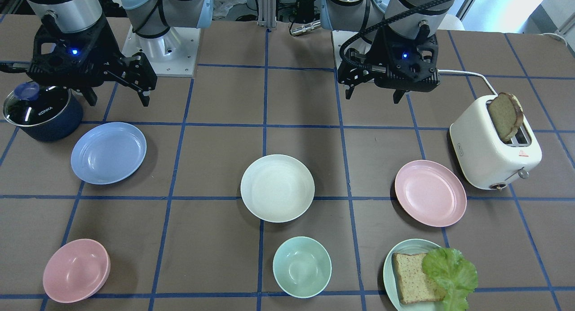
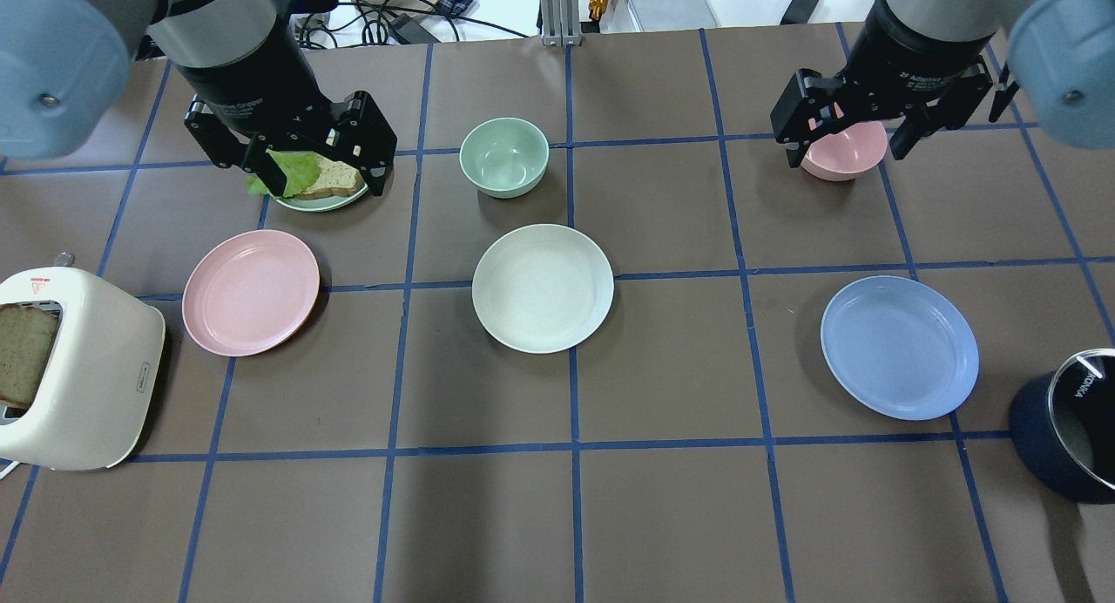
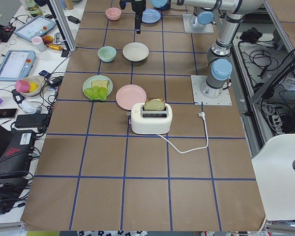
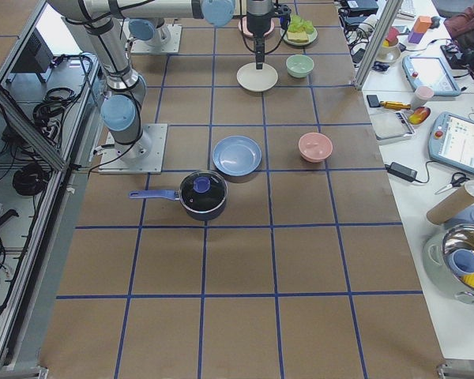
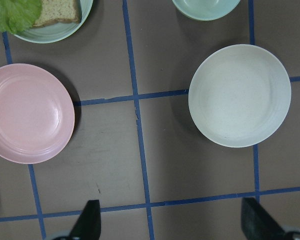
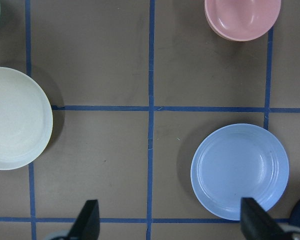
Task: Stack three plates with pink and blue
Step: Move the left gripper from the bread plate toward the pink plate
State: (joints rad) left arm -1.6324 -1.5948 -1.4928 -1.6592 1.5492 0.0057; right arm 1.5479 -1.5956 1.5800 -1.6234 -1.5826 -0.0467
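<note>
Three matching plates lie apart on the brown table. The cream-white plate (image 2: pixel 543 287) (image 1: pixel 277 188) is in the middle. The pale pink plate (image 2: pixel 251 292) (image 1: pixel 430 193) is on my left side. The light blue plate (image 2: pixel 899 348) (image 1: pixel 108 153) is on my right side. My left gripper (image 2: pixel 318 172) (image 1: pixel 373 96) hangs open and empty, high above the table; its wrist view shows the pink plate (image 5: pixel 30 112) and the cream plate (image 5: pixel 240 95) below. My right gripper (image 2: pixel 847 148) (image 1: pixel 118 100) is also open and empty, high up; its wrist view shows the blue plate (image 6: pixel 240 171).
A white toaster (image 1: pixel 494 144) with a bread slice stands beside the pink plate. A dark lidded pot (image 1: pixel 42 111) stands beside the blue plate. On the far side are a pink bowl (image 1: pixel 76 269), a mint bowl (image 1: pixel 302 267) and a green plate (image 1: pixel 387 270) with bread and lettuce.
</note>
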